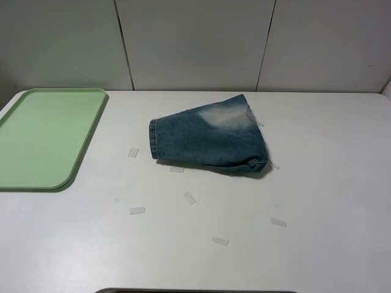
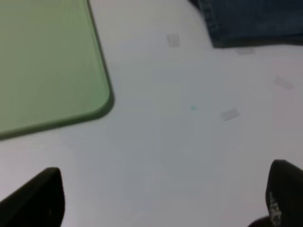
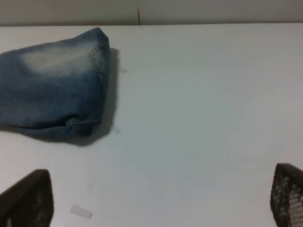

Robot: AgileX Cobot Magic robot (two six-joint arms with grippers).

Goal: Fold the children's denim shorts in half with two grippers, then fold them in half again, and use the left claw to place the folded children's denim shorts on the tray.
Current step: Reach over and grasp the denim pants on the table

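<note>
The children's denim shorts (image 1: 211, 139) lie folded in a blue bundle at the table's middle, with a pale faded patch on top. The pale green tray (image 1: 43, 134) sits at the far left with nothing on it. Neither arm shows in the exterior high view. In the left wrist view my left gripper (image 2: 165, 201) is open over bare table, between the tray's corner (image 2: 102, 101) and a hem of the shorts (image 2: 246, 23). In the right wrist view my right gripper (image 3: 163, 198) is open too, with the shorts (image 3: 52, 90) a way off from its fingertips.
Several small clear tape pieces (image 1: 189, 197) are stuck on the white table around and in front of the shorts. A grey panelled wall (image 1: 195, 43) stands behind the table's far edge.
</note>
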